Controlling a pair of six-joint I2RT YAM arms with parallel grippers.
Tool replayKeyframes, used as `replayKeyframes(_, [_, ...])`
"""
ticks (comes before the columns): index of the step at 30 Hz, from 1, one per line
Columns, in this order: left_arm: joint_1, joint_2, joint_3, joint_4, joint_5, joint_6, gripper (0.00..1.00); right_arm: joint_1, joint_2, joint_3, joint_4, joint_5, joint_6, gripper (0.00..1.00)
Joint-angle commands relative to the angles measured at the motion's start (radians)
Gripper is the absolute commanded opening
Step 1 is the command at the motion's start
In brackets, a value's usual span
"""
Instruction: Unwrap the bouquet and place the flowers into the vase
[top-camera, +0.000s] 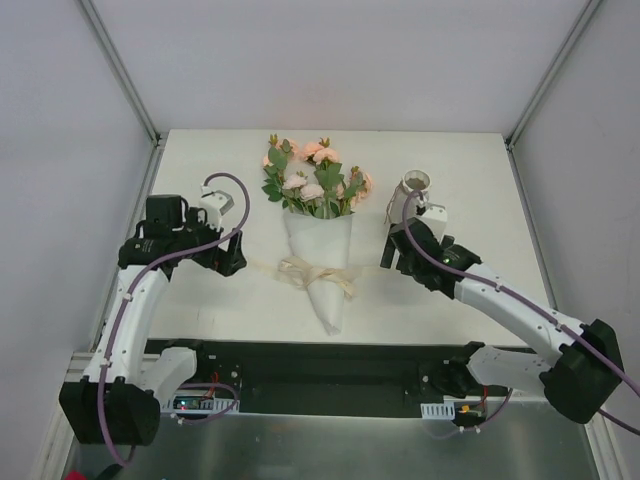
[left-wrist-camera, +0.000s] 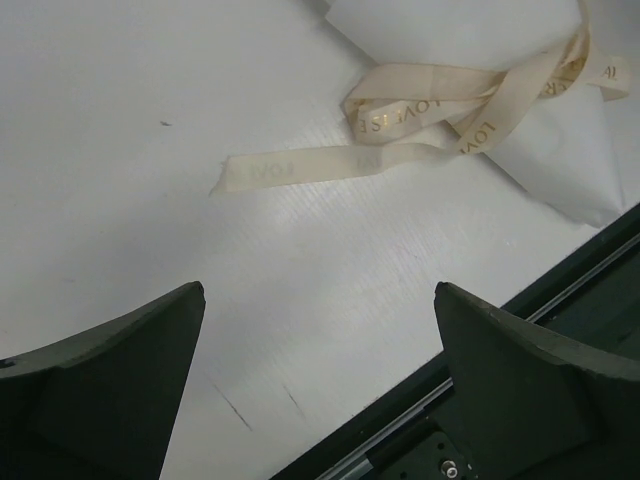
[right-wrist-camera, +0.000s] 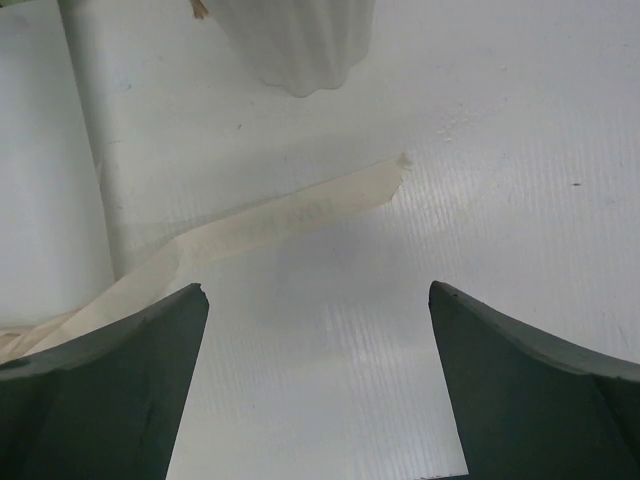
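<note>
The bouquet (top-camera: 320, 235) lies in the middle of the worktop (top-camera: 215, 170), blooms (top-camera: 313, 191) pointing far and the tip of its cone (top-camera: 325, 290) pointing near. The bow (left-wrist-camera: 400, 115) is tied, so the job in hand looks to be undoing it. The vase (top-camera: 410, 190) stands upright just right of the bouquet, close behind the right arm.

Both pincers are spread wide and hold nothing. The left pincer (left-wrist-camera: 318, 300) hangs over bare worktop, with the left tail (left-wrist-camera: 300, 168) of the ribbon just ahead of it. The right pincer (right-wrist-camera: 316, 295) hangs above the right tail (right-wrist-camera: 300, 210), with the vase foot just beyond.

To do this well, each pincer should drop onto the loose end of its own tail, not the loops, because tugging a loop would likely tighten the knot. The ribbon lies flat, so one finger probably has to scrape under it. Then the pull should go outward and low, left and right together, so the cone stays put. The right arm must keep clear of the vase, which would tip easily.

Count: one bouquet, one vase, one bow with two tails, two pincers. The blooms are several, too bunched to number.
</note>
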Motion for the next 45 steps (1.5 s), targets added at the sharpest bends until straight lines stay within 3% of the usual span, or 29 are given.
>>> replayKeyframes(1, [-0.086,0.078,0.051,-0.017,0.041,0.073,0.99,0.005,0.073,0.043,-0.010,0.036,0.093,0.95])
replayKeyframes(13, [-0.310,0.437,0.106,0.064,-0.030,0.205,0.99,0.014,0.196,0.003,0.154,-0.028,0.184,0.90])
replayKeyframes(27, [-0.427,0.632,0.086,0.210,-0.091,0.258,0.93,0.014,0.308,-0.002,0.268,-0.059,0.184,0.85])
replayKeyframes(34, [-0.440,0.669,0.037,0.272,-0.127,0.281,0.70,0.014,0.357,-0.017,0.337,-0.069,0.212,0.82])
replayKeyframes(37, [-0.440,0.673,0.025,0.284,-0.131,0.281,0.51,0.025,0.383,-0.011,0.346,-0.070,0.221,0.81])
replayKeyframes(38, [-0.440,0.672,0.020,0.288,-0.133,0.282,0.39,0.032,0.387,-0.011,0.349,-0.069,0.224,0.80])
replayKeyframes(44, [-0.440,0.658,-0.011,0.316,-0.150,0.281,0.23,0.058,0.444,-0.005,0.351,-0.059,0.242,0.77])
replayKeyframes(45, [-0.440,0.653,-0.011,0.316,-0.150,0.273,0.15,0.060,0.450,-0.005,0.351,-0.054,0.250,0.77])
